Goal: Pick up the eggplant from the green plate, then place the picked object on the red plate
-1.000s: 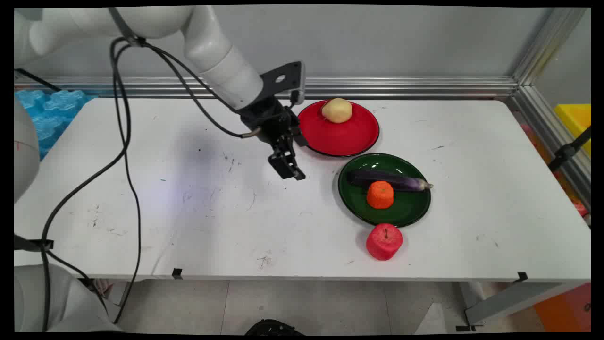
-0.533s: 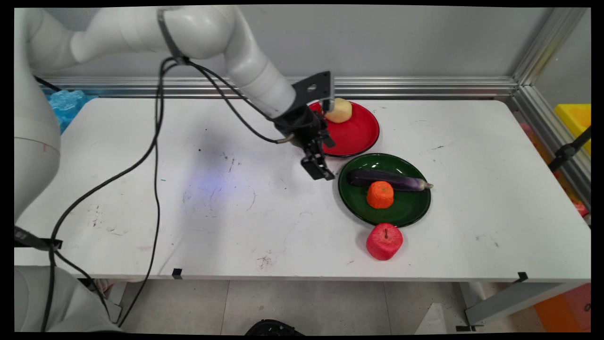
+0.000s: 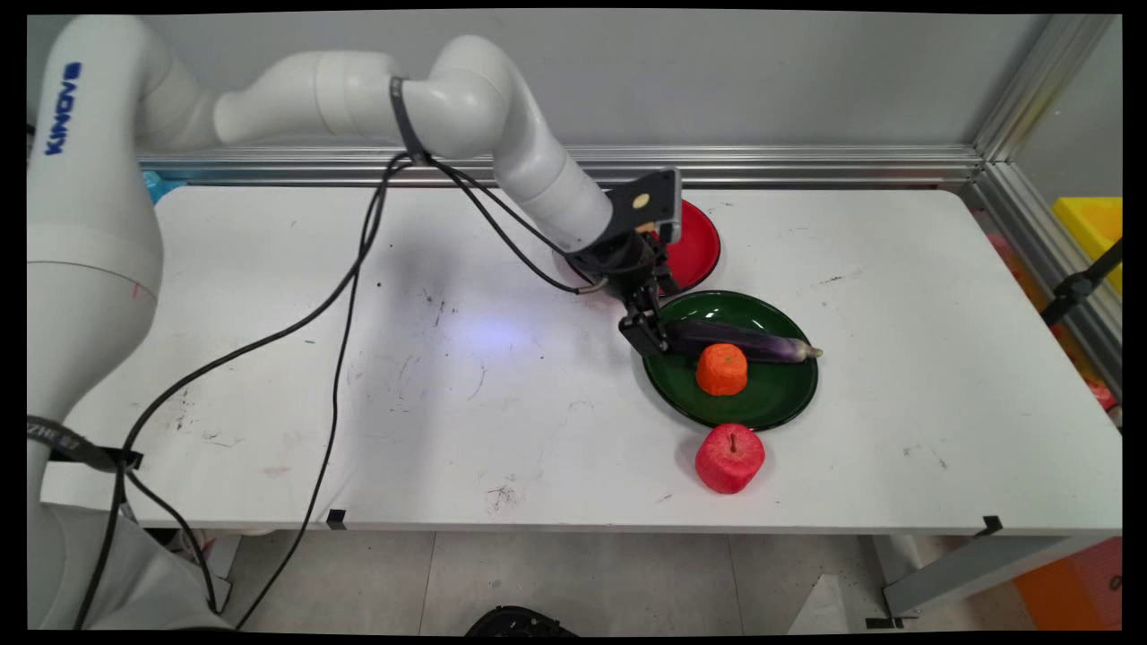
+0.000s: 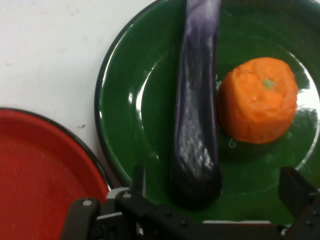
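Hovering with fingers spread wide, the pincer [image 3: 647, 339] is over the left edge of the green plate [image 3: 771, 401].
Behind-left of this plate lies a red plate [image 3: 697, 255]; on the green plate a purple eggplant [image 3: 744, 341] touches an orange [image 3: 721, 369]; a red apple [image 3: 730, 458] stands on the table [image 3: 358, 403] just in front.

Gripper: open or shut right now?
Open. In the hand view the gripper has its two fingers spread wide, either side of the eggplant's near end on the green plate, not closed on it.
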`<control>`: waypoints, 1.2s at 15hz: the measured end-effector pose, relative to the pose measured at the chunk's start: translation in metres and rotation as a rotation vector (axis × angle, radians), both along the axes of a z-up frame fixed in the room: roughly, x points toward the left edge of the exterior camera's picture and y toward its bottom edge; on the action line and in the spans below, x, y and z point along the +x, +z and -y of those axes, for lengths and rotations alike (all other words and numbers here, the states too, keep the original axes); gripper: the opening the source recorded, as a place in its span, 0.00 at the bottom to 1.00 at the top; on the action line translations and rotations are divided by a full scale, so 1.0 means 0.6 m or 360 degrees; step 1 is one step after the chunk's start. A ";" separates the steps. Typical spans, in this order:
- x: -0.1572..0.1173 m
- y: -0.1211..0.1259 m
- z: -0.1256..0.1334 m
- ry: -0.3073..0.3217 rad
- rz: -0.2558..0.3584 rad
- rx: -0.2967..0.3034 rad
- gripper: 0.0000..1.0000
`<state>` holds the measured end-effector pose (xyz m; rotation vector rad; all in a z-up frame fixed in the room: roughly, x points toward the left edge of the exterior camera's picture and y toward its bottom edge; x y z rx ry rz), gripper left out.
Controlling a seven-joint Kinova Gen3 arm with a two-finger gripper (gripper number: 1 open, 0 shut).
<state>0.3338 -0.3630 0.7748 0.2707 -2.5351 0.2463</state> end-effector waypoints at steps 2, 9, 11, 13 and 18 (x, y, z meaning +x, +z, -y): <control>-0.012 -0.019 0.013 -0.0039 0.0001 -0.0021 1.00; -0.033 -0.054 0.040 -0.0126 0.0006 -0.0063 0.00; -0.036 -0.059 0.045 -0.0145 0.0009 -0.0062 0.00; -0.039 -0.058 0.049 -0.0155 0.0010 -0.0054 0.00; -0.037 -0.029 0.060 -0.0130 -0.0010 -0.0021 0.00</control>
